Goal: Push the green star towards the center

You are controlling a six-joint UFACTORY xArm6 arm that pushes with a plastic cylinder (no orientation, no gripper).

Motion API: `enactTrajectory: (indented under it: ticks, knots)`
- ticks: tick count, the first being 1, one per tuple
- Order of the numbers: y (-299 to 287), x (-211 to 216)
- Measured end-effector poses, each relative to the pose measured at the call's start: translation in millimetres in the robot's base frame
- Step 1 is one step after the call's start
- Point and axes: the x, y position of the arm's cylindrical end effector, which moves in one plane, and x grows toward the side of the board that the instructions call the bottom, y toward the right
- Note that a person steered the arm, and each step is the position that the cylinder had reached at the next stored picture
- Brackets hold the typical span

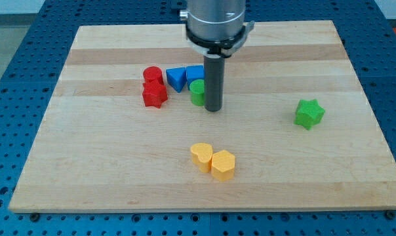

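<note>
The green star point(309, 113) lies near the view's right edge of the wooden board point(106, 170), about mid-height. My tip point(213, 108) rests on the board near the middle, well to the left of the star. The tip is right beside a green round block point(197, 92), touching or almost touching its right side. The rod hides part of that block and of the blue block behind it.
A red round block point(153, 75) and a red star point(154, 95) sit left of the tip. A blue triangle point(176, 78) and a blue block point(195, 73) lie between them and the rod. Two yellow blocks point(200, 157) point(223, 164) lie toward the view's bottom.
</note>
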Motion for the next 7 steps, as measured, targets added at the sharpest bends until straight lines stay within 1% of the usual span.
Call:
enactTrajectory:
  ticks: [1, 2, 3, 4, 5, 6, 7]
  knots:
    - [-19.7, 3.0]
    - [-20.5, 3.7]
    - [-22.3, 16.6]
    - [-7.8, 29.9]
    - [34.3, 44.8]
    - [78.1, 76.9]
    - [81.9, 77.9]
